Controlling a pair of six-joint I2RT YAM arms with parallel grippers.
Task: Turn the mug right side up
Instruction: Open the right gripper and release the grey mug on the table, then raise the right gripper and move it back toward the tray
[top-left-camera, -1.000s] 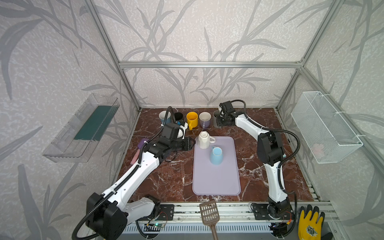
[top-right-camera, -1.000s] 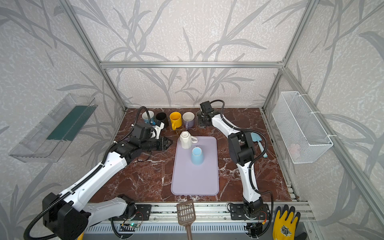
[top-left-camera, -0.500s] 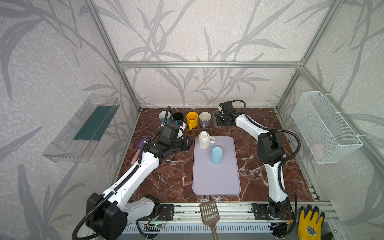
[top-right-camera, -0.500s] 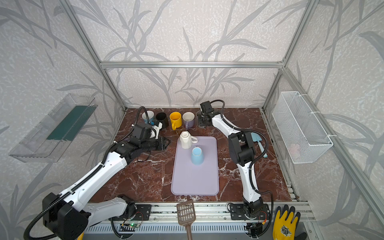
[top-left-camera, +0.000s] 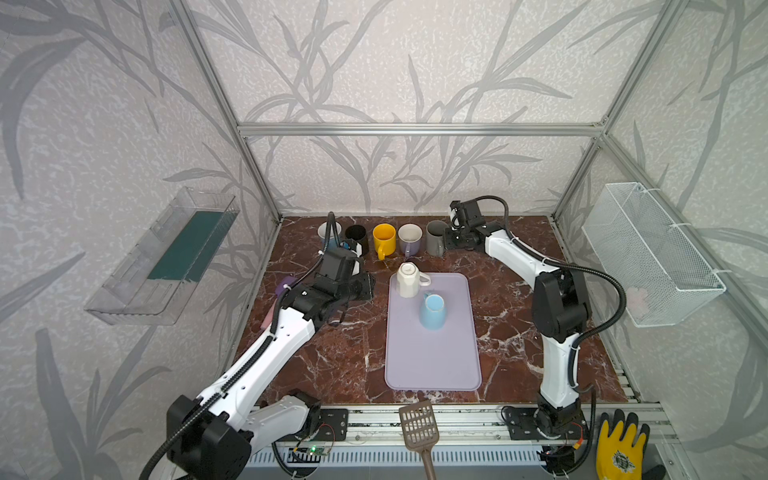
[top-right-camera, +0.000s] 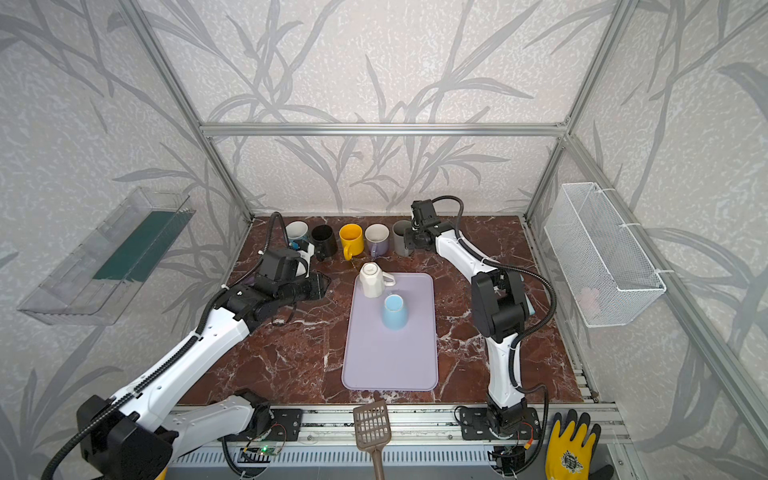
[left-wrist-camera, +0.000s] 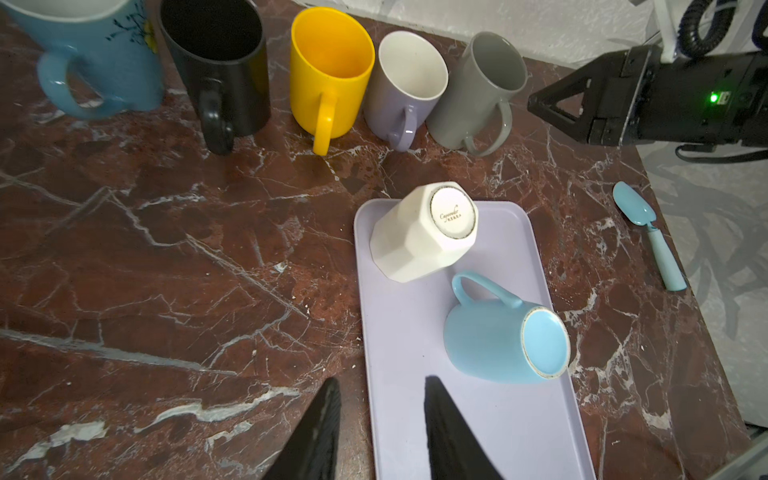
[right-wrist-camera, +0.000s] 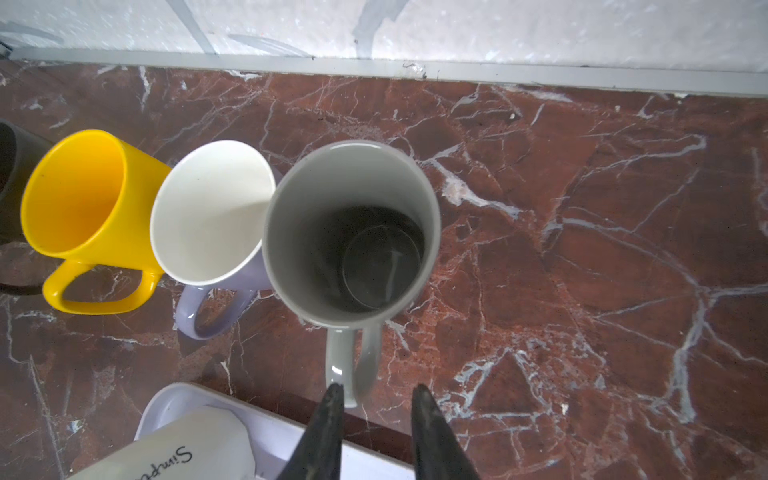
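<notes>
Two mugs stand upside down on the lavender mat (top-left-camera: 432, 361): a white faceted mug (top-left-camera: 407, 279) (left-wrist-camera: 419, 237) at its far left corner and a light blue mug (top-left-camera: 432, 311) (left-wrist-camera: 494, 340) just in front of it. My left gripper (top-left-camera: 368, 286) (left-wrist-camera: 380, 380) hovers left of the white mug, open and empty, over the mat's edge. My right gripper (top-left-camera: 445, 245) (right-wrist-camera: 376, 386) is at the back row beside an upright grey mug (top-left-camera: 435, 239) (right-wrist-camera: 349, 232). Its jaws stand apart, and the handle's end lies loose between them, near one finger.
Left of the grey mug stand upright lavender (top-left-camera: 409, 239), yellow (top-left-camera: 383, 240), black (top-left-camera: 356, 237) and blue patterned (left-wrist-camera: 95, 54) mugs. A blue spoon (left-wrist-camera: 648, 232) lies right of the mat. A brown slotted spatula (top-left-camera: 419, 424) and yellow glove (top-left-camera: 619, 449) sit at the front rail.
My right gripper's jaws have opened off the grey mug's handle. My left gripper has drawn back a little to the left, away from the white mug.
</notes>
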